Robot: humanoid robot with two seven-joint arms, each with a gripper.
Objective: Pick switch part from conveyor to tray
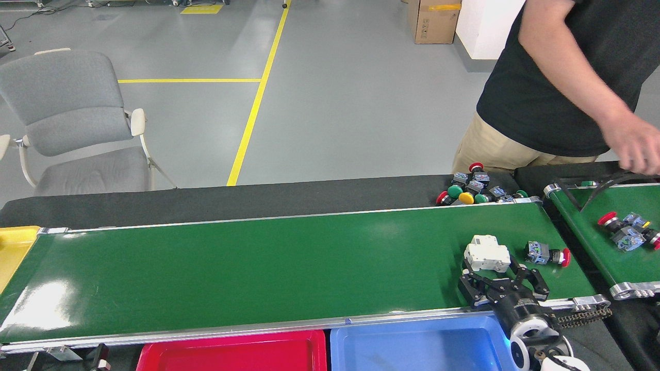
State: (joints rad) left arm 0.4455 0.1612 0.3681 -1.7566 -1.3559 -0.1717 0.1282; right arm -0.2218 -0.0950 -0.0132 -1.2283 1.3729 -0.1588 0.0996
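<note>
Item: white plastic block-shaped switch part (487,253), lying on the long glossy dark-green conveyor belt (268,268) near its right end. Its long axis ran roughly along the belt, tilted slightly, with a raised stub on the far-left top corner.

Right tool (499,272): black, two-fingered, reaching in from the lower right over the belt's near rail. Fingers (531,273) stood spread apart, flanking the near side of the switch part; whether either finger touched it could not be told. Left tool: just in view at the bottom left, cut off by the edge.

Just right of the switch part lay a small push-button with blue-grey body and red cap (547,254), cap pointing right, apart from the white block.

Beyond the far rail, on the black bench (232,198), a heap of red, green and yellow-capped push-buttons (474,190).

Second, narrower green belt (593,226) at right, cut off by the edge, carrying more red-capped buttons (626,234).

Trays below the near rail: blue plastic tray (423,342) and red plastic tray (232,353), both cut off at the bottom; a yellow tray (13,247) at the left end, cut off.

A person in black shirt and tan trousers (557,87) stood behind the bench, hand (637,149) blurred at the right edge.

Left of the switch part the belt surface lay open for its whole length.
</note>
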